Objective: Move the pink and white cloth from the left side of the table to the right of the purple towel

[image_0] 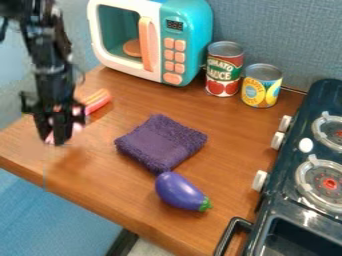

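Gripper hangs over the left part of the wooden counter, by a long pinkish-red thing, perhaps a toy food. How far open the gripper is, and whether it has hold of this thing, I cannot tell. The thing's long axis slants across the view, one pinkish end at lower left by the gripper, the red and yellow-orange end pointing to the upper right, toward the foot of the teal and white toy microwave. Right of the gripper lies a folded purple cloth; just beside its lower corner, an eggplant points its green stem end to the lower right. Farther off, a red-labelled can and a yellow-labelled can stand upright near the microwave. The dark toy stove is at far right.
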You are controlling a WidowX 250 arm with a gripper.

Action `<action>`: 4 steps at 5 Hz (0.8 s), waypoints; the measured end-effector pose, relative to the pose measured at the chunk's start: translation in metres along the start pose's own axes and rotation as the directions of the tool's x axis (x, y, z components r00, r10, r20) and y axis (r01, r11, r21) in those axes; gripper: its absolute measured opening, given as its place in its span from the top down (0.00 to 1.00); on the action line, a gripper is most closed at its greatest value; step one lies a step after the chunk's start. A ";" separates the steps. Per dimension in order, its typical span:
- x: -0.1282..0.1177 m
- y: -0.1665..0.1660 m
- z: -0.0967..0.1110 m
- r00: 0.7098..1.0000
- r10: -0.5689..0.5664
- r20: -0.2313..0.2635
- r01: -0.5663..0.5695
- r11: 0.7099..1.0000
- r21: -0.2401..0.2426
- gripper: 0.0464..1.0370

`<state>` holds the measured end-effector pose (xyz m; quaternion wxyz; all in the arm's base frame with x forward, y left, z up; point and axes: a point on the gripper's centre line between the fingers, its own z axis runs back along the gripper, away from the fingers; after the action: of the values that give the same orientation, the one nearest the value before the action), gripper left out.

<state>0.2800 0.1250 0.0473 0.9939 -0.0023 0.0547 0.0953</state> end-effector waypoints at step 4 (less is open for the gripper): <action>0.050 -0.204 0.019 0.909 -0.397 0.124 0.403 0.915 -0.021 0.78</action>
<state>0.3693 -0.0657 0.0599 0.9935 -0.0309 -0.0076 -0.1091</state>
